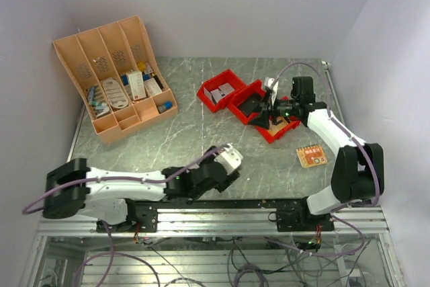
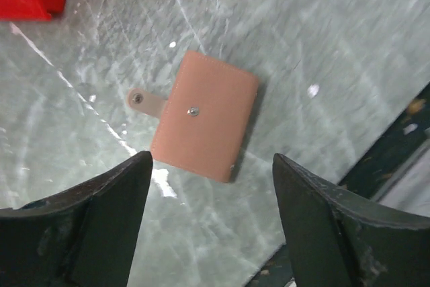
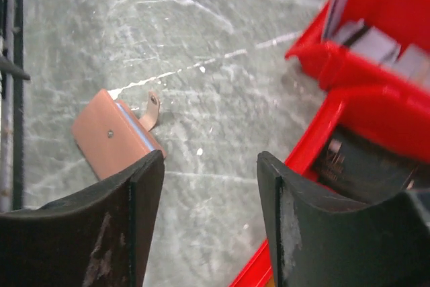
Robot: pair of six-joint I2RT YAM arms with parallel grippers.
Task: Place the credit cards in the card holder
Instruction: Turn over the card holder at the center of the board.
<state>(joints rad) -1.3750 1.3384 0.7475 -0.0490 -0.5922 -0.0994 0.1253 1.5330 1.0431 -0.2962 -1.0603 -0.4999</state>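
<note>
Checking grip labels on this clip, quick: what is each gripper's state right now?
Left gripper: open, holding nothing; the card holder lies on the table below it.
Right gripper: open, holding nothing.

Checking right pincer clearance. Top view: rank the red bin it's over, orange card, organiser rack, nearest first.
1. Red bin, directly beneath the right pincer.
2. Orange card, on the table nearer the base.
3. Organiser rack, far left corner.
</note>
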